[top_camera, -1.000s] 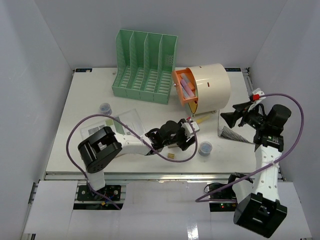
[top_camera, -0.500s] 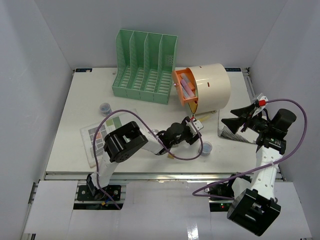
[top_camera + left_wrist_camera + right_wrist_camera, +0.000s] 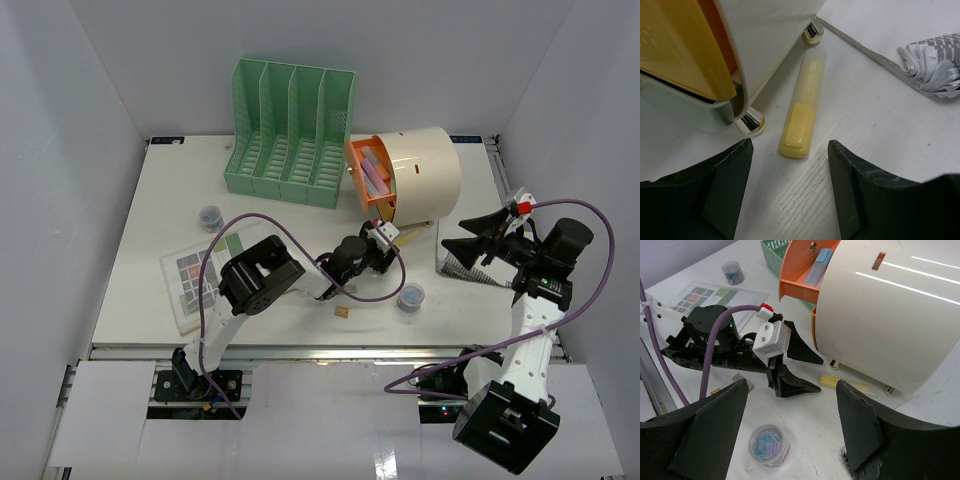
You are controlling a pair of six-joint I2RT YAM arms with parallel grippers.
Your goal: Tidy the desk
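Note:
On the white desk [image 3: 170, 190] a pale yellow highlighter [image 3: 408, 236] [image 3: 801, 115] [image 3: 845, 384] lies beside the feet of the cream drawer box [image 3: 420, 175] [image 3: 890, 315]. The box's orange drawer [image 3: 368, 180] [image 3: 805, 270] stands open with pens inside. My left gripper [image 3: 388, 240] [image 3: 790, 150] is open and low over the desk, its tips just short of the highlighter's near end and not touching it. My right gripper [image 3: 470, 235] [image 3: 790, 385] hangs open above the desk at the right, facing the left gripper, with nothing in it.
A green file rack [image 3: 290, 130] stands at the back. Two jars of paper clips [image 3: 410, 296] [image 3: 210, 215] sit on the desk, with a colour-swatch card [image 3: 205, 275] at the front left and a small tan piece [image 3: 343, 312] near the front. Patterned paper [image 3: 465, 265] [image 3: 935, 65] lies under the right gripper.
My left arm has stretched right and back, bringing its gripper up to the highlighter by the drawer box. My right gripper shifted a little, then held still.

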